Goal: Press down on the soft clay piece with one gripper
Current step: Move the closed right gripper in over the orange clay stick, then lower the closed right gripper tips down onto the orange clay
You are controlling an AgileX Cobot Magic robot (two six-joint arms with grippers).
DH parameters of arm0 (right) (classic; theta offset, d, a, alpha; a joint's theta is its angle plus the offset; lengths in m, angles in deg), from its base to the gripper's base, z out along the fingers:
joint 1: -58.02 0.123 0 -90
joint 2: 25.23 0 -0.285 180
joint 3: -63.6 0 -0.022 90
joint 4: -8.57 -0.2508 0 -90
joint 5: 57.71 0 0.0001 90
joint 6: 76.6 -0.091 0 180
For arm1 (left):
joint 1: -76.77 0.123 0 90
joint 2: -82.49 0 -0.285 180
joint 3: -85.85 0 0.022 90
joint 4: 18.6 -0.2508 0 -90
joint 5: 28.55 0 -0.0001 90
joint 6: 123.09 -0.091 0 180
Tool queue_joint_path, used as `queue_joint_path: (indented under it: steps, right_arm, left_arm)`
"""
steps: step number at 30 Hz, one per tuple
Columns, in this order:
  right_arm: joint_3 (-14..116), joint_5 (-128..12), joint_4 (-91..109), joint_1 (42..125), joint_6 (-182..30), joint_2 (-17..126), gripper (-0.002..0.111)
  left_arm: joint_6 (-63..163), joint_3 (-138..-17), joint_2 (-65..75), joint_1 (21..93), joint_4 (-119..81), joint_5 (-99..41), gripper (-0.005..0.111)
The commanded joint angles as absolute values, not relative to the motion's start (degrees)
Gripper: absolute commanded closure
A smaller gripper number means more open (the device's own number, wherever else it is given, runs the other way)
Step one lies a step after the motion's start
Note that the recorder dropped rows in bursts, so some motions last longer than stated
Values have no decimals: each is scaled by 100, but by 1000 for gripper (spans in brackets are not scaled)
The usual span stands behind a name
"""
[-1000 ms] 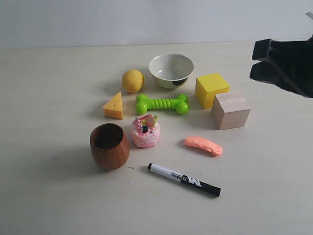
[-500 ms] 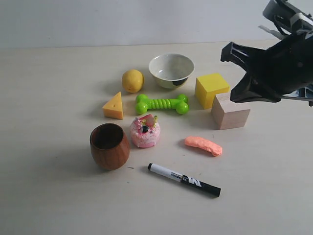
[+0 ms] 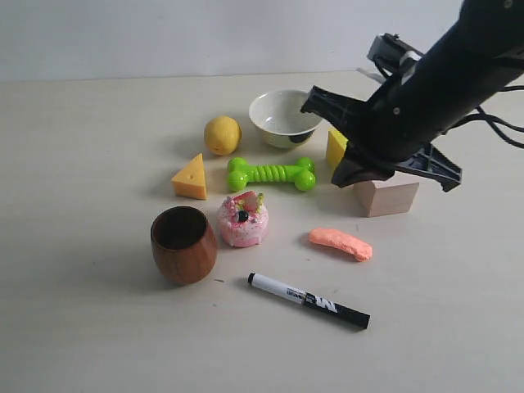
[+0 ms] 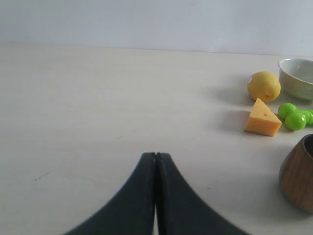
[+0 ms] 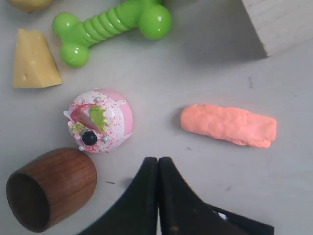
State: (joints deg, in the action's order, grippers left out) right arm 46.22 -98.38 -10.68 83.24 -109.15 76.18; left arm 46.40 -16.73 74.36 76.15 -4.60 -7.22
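The soft clay piece (image 3: pixel 340 243) is a salmon-pink sausage lying flat on the table, right of the cake toy and in front of the wooden block. In the right wrist view the clay piece (image 5: pixel 228 125) lies apart from my fingertips, untouched. My right gripper (image 3: pixel 344 173) hangs in the air above the cubes, behind the clay, its black fingers pressed together and empty; the right gripper (image 5: pixel 157 159) shows no gap. My left gripper (image 4: pixel 155 155) is shut and empty over bare table, far from the clay, and out of the exterior view.
Around the clay are a wooden block (image 3: pixel 389 196), a yellow cube (image 3: pixel 335 147), a pink cake toy (image 3: pixel 242 219) and a black-and-white marker (image 3: pixel 309 300). Farther left stand a wooden cup (image 3: pixel 183 244), a green bone (image 3: pixel 271 173), a cheese wedge (image 3: pixel 191 178), a lemon (image 3: pixel 222 134) and a bowl (image 3: pixel 286 117).
My right arm has swung in from the right edge, leftward and lower, and now covers part of the yellow cube and wooden block. The objects have not moved.
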Motion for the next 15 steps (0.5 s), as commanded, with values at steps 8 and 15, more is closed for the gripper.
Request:
queue_joint_path:
  steps: [8,15]
  right_arm:
    - [5195,-10414,-594,8468,-12105,8736,108]
    - [5195,-10334,-447,8468,-12334,8815,108]
  left_arm:
    - [4649,-1694,7471,7626,-451,-776,107]
    - [4649,-1694,7471,7626,-451,-776,107]
